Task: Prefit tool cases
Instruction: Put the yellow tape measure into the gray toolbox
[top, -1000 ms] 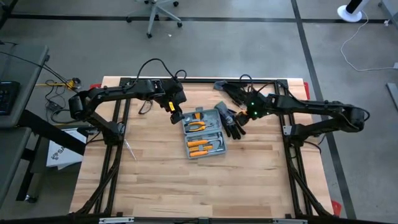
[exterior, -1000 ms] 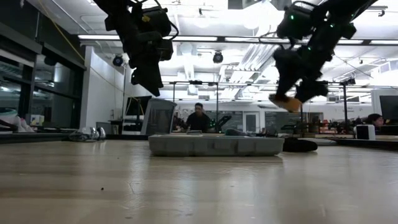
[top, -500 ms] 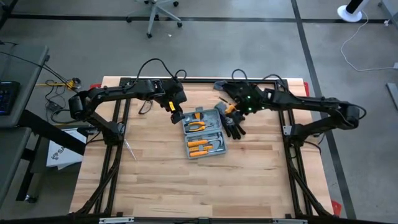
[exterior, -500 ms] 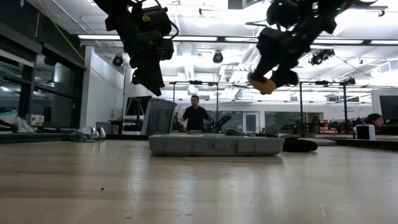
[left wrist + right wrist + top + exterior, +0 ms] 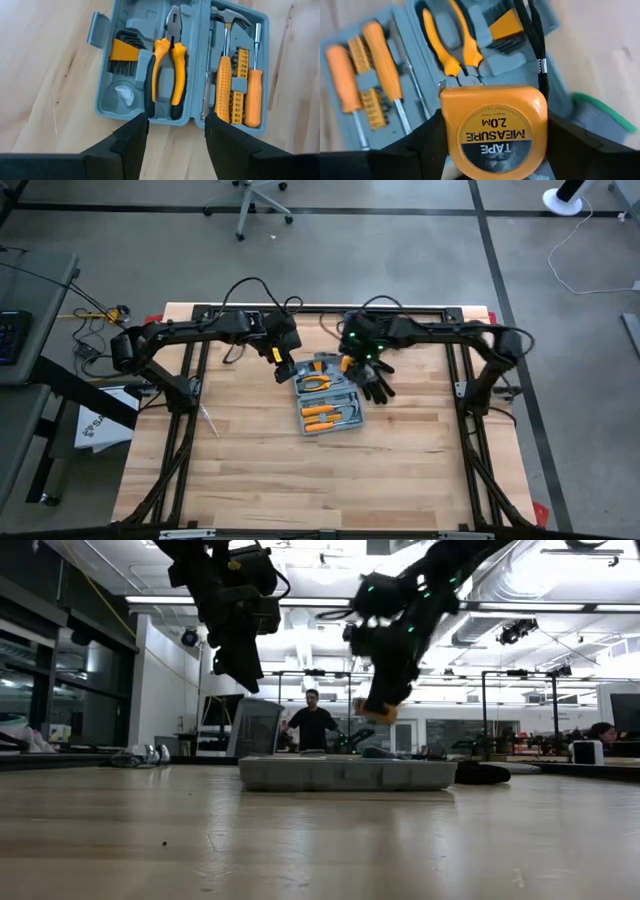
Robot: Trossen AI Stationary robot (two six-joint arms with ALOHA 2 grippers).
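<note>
Right tool (image 5: 495, 145) clamps tape measure (image 5: 494, 131) above open tool case (image 5: 326, 393); left tool (image 5: 175, 135) open, empty.

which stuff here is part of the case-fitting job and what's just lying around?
Job:
- open tool case
- tape measure, held in the right gripper above the case
- pliers, hammer, screwdriver, seated in the case

Lying about:
- work gloves beside the case
- left gripper, empty, over the case
</note>
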